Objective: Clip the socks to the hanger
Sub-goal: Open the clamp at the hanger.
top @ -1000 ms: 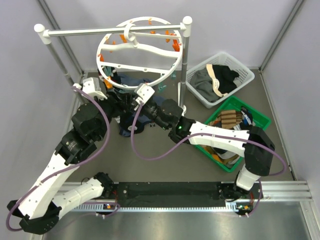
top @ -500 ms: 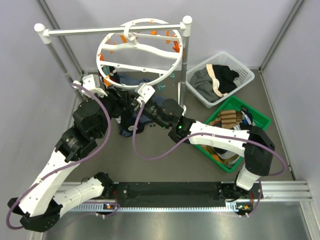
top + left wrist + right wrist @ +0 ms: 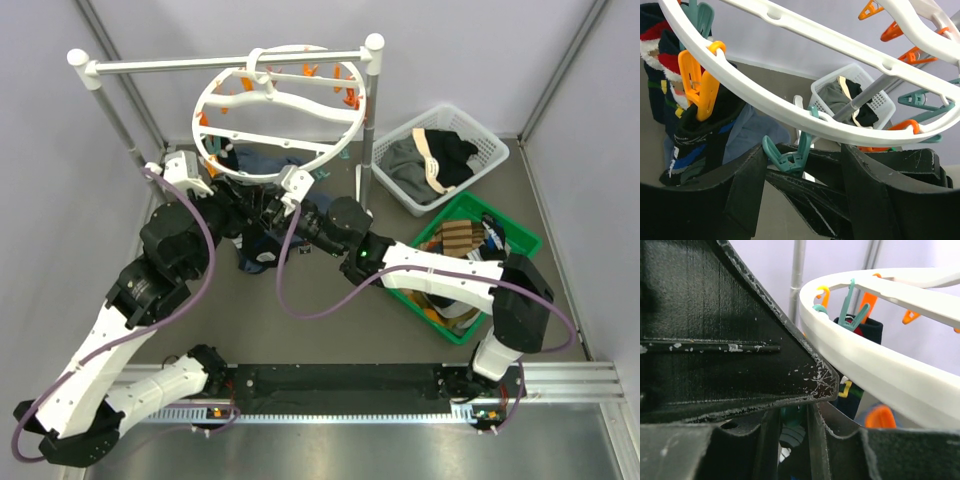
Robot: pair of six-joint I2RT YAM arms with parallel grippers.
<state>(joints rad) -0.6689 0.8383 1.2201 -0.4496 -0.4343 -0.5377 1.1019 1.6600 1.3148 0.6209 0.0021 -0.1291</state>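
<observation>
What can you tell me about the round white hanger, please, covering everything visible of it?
The hanger is a large round ring of glossy white plastic with curved spokes and small holes. Its centre hook sits over the rack's bar, and the ring hangs tilted. Orange clips and teal clips dangle from the rim. One orange clip holds a dark sock. A teal clip sits between the left gripper's open fingers.
</observation>
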